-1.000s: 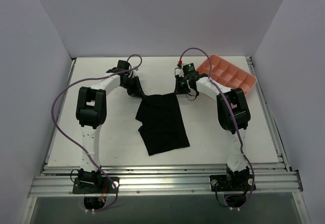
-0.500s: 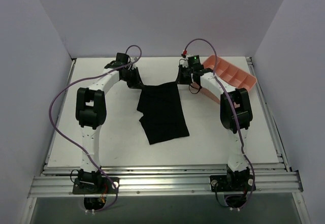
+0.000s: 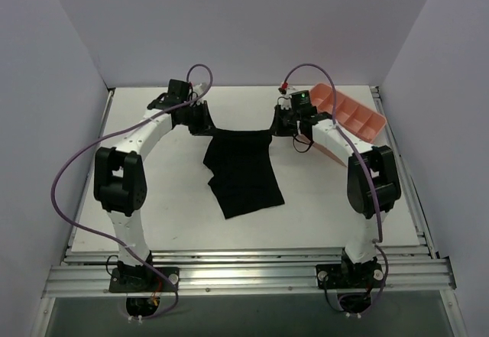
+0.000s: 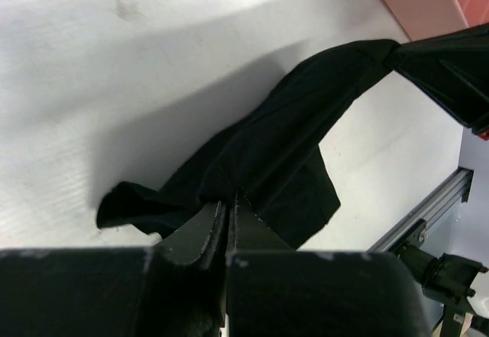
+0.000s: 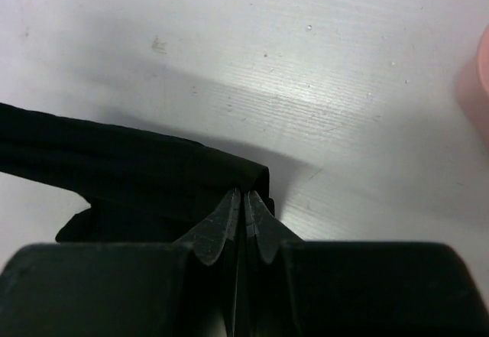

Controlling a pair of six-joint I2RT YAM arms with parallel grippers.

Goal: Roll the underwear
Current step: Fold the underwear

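Note:
The black underwear lies spread on the white table, its far edge stretched taut between both grippers. My left gripper is shut on the underwear's far left corner, the jaws pressed together on the cloth. My right gripper is shut on the far right corner, jaws closed with fabric bunched at the tips. In the left wrist view the cloth rises off the table toward the other gripper. The near part of the garment rests flat on the table.
A pink compartment tray sits tilted at the back right, close behind my right arm; its edge shows in the left wrist view. White walls enclose the table on three sides. A metal rail runs along the near edge.
Both grippers have moved up and slightly apart, pulling the underwear's far edge taut. The left gripper has closed onto its corner. The garment has slid slightly away from the near edge.

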